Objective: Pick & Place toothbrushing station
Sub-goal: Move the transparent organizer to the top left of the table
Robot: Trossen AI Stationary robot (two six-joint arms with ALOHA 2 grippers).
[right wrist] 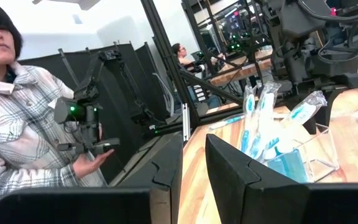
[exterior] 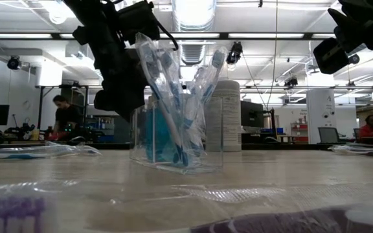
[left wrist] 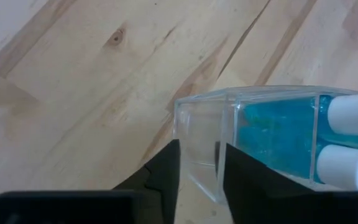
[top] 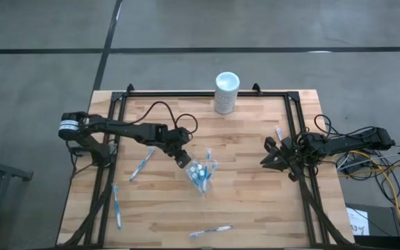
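One wall of the clear cup (left wrist: 199, 146) sits between the left hand's (left wrist: 201, 171) fingers.

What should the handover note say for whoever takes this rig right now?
Left gripper: fingers either side of the clear cup's wall at mid-table, no firm grip visible.
Right gripper: waiting at the table's right side, holding nothing.
Done: several wrapped toothbrushes and teal tubes stand in the cup.
Left: loose toothbrushes on the table, one left of the cup, one near the left edge, one near the front edge, one by the right arm.
White cylinder stands at the back edge.
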